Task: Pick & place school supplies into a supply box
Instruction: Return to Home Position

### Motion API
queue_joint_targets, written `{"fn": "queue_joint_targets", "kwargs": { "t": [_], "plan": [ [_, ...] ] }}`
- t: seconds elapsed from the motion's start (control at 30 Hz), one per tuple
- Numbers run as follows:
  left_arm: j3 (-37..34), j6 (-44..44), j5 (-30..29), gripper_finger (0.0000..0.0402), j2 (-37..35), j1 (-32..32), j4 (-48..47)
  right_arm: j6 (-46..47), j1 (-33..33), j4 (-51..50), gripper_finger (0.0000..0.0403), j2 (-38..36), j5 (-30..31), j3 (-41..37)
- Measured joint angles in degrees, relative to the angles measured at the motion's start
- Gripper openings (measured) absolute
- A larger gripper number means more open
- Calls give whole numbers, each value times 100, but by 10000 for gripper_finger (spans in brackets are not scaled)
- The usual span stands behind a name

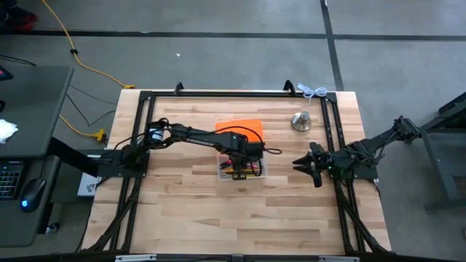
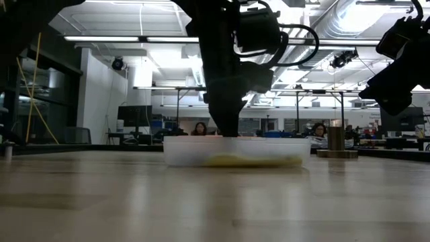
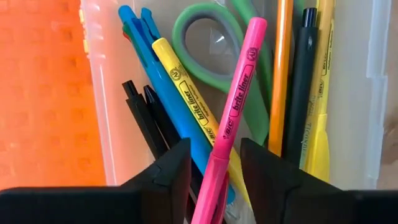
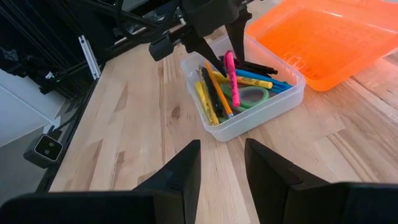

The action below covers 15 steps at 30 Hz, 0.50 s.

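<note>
One pink highlighter (image 3: pixel 239 93) between left claw (image 3: pixel 215 149) jaws.

High view: even overhead light, table (image 1: pixel 182 211) bright all round supply box (image 1: pixel 263 173), shadows faint and soft. Low view: strong backlight from ceiling strip lights (image 2: pixel 121 38) behind supply box; left arm (image 2: pixel 225 74) above it black silhouette; pale sheen on tabletop before it. Left wrist view: bright, small white glare on box's clear plastic. Right wrist view: soft shadow at box foot.
</note>
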Motion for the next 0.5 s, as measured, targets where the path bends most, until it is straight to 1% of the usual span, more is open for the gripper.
{"fn": "queue_joint_targets", "kwargs": {
  "t": [0.27, 0.33, 0.4, 0.5],
  "plan": [
    [26, -108, 28, 187, -101, 0, -72, 0, 1, 0, 103, 0, -2, 0],
    [114, -205, 26, 188, -144, 0, -360, 0, 1, 0, 103, 0, -2, 0],
    [274, -241, 21, 188, -160, 0, -455, 0, 0, 4, 103, 0, -2, 0],
    [597, -245, 17, 188, -163, 0, -941, 0, 0, 34, 103, -2, -2, 0]
  ]
}}
